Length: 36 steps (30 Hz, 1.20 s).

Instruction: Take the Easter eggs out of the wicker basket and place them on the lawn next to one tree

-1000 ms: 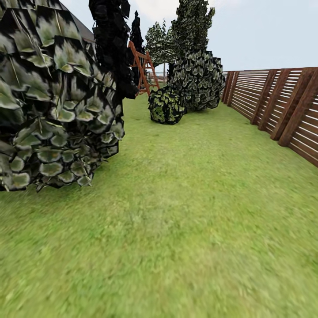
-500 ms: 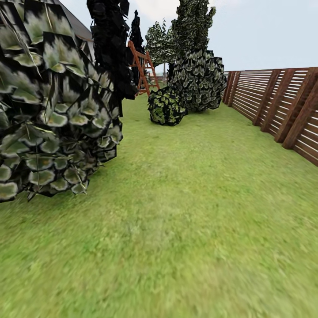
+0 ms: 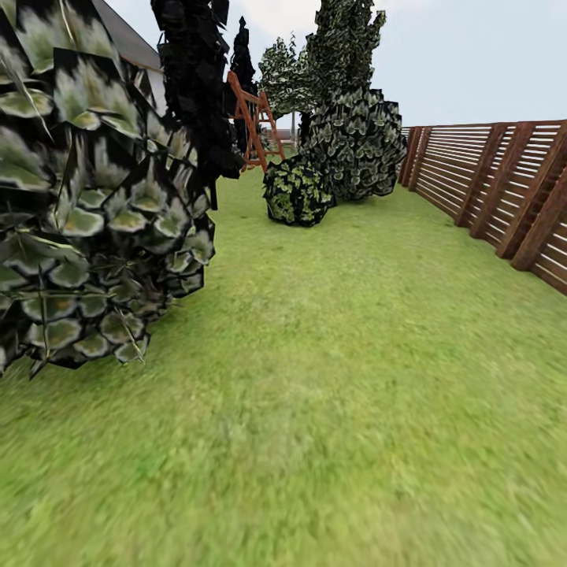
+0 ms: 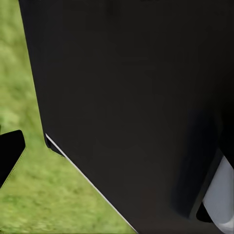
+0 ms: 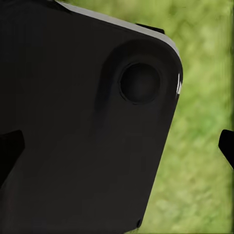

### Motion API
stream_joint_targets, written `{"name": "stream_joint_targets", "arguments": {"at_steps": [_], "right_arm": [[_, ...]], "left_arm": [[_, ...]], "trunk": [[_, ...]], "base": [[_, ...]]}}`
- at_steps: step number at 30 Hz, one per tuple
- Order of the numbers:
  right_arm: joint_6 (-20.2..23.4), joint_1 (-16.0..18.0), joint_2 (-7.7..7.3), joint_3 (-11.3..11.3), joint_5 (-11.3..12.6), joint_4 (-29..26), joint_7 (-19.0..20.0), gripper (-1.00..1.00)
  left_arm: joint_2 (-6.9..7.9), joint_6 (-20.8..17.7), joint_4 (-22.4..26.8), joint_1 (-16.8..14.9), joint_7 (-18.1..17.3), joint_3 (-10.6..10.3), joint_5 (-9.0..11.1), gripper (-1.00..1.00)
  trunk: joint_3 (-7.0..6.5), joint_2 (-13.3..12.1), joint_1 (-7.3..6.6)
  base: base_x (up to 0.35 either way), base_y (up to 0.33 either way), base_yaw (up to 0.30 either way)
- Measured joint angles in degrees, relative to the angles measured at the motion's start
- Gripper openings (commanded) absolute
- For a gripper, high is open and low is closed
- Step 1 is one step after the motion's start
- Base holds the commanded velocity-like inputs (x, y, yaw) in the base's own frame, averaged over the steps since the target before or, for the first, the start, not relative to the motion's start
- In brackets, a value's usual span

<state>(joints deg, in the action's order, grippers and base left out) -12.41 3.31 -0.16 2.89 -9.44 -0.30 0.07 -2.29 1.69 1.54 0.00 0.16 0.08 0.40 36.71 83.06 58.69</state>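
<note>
The lawn (image 3: pixel 339 378) spreads out ahead as broad green grass. The Easter eggs and the wicker basket are out of view. In the left wrist view one black fingertip (image 4: pixel 9 153) of my left gripper (image 4: pixel 117 156) sits at the frame's edge over grass, beside a large black part of my own body (image 4: pixel 136 97). In the right wrist view my right gripper (image 5: pixel 117 146) stands open, its two black fingertips (image 5: pixel 9 151) far apart at opposite edges, with my black body panel (image 5: pixel 83 122) behind them. Nothing is held between the fingers.
A big pale-leaved bush (image 3: pixel 87 197) crowds the near left. A black-leaved plant (image 3: pixel 197 79) stands behind it. A round dark shrub (image 3: pixel 295 193) and tall leafy shrubs (image 3: pixel 350 118) stand farther ahead. A brown slatted fence (image 3: pixel 504 189) runs along the right. A red-brown wooden frame (image 3: pixel 252 118) stands at the back.
The whole head view has crept forward: the big bush at the left looms larger and slides out leftward, and the fence shifts slightly right. That is my own motion.
</note>
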Motion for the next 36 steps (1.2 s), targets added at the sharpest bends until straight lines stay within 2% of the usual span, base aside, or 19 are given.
{"name": "stream_joint_targets", "arguments": {"at_steps": [15,23,36], "right_arm": [[0.00,0.00,-0.08,-0.06,0.02,0.00,0.01,1.00],[0.01,-0.01,-0.18,-0.07,0.01,-0.02,0.01,1.00],[0.00,0.00,-0.13,-0.09,0.01,0.00,0.01,1.00]], "left_arm": [[-0.03,-0.04,-0.01,0.00,0.00,0.00,0.00,1.00],[-0.01,-0.05,0.01,0.00,0.00,0.00,0.00,1.00],[0.00,-0.05,0.00,0.00,0.00,0.00,0.00,1.00]], "trunk": [[0.00,0.00,0.00],[0.00,0.00,0.00],[0.00,0.00,0.00]], "base": [[0.339,0.000,-0.002],[0.339,0.000,-0.206],[0.339,0.000,-0.012]]}}
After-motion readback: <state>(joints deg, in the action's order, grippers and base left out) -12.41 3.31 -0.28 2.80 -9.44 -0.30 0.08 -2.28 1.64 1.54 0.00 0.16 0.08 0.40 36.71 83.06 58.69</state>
